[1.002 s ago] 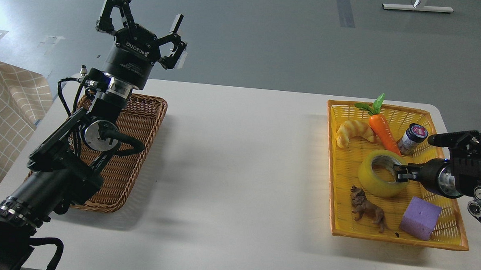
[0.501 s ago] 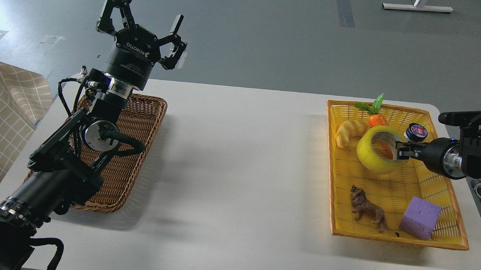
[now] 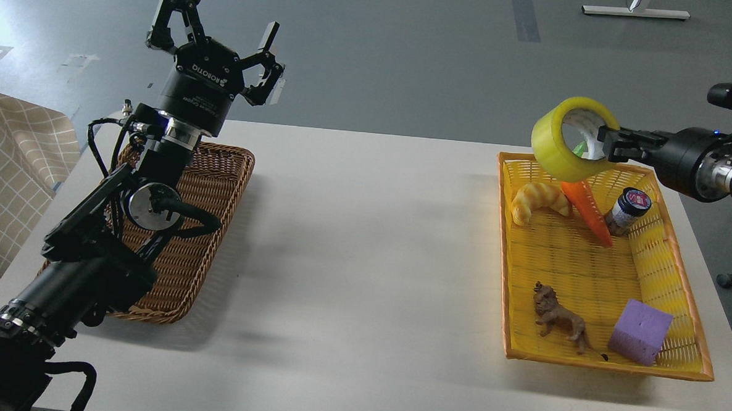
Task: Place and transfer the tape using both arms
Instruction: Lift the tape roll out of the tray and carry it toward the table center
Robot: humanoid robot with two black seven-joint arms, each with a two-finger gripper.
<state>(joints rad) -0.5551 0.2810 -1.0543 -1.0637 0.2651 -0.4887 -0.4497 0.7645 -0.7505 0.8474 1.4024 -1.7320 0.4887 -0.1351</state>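
Observation:
The yellow tape roll hangs in the air above the far end of the yellow basket. My right gripper comes in from the right and is shut on the roll's right wall, one finger inside the grey-white core. My left gripper is open and empty, raised high above the far end of the brown wicker basket at the left.
The yellow basket holds a toy croissant, a carrot, a small jar, a lion figure and a purple block. A checked cloth lies at the left edge. White table lies between the baskets.
My right gripper has lifted the tape roll out of the yellow basket, up and toward the far edge. The left arm has not moved.

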